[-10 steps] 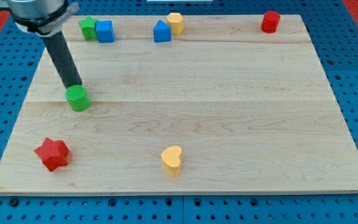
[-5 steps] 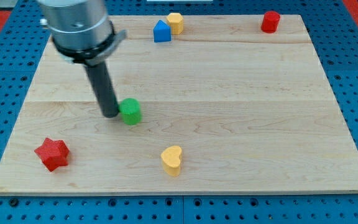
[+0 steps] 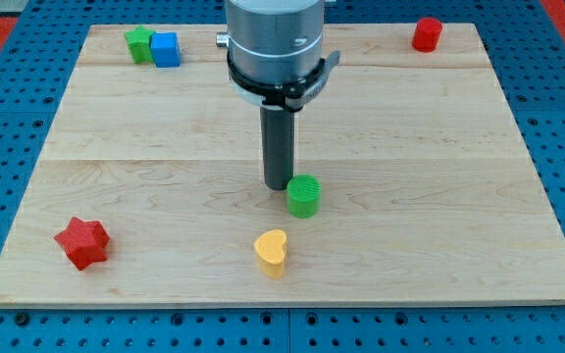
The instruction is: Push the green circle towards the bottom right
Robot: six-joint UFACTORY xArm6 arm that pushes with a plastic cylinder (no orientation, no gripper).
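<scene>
My tip point(image 3: 279, 185) rests on the board point(image 3: 439, 147) just to the view's upper left of the green circle point(image 3: 303, 195), touching its edge or all but touching; the gap is too fine to judge. The rod ends in a plain point with no jaws, so nothing opens or closes.

The green circle stands upright near the middle of the board, a little below centre. It is a short round cylinder with its flat face up, so it has no long axis along the board and points no particular way.

The yellow heart point(image 3: 272, 252) lies near it, toward the view's bottom left. The red star point(image 3: 82, 242) sits at the bottom left. At the top left, the green star point(image 3: 138, 43) touches the blue cube point(image 3: 166, 48). The red cylinder point(image 3: 426, 34) stands at the top right.
</scene>
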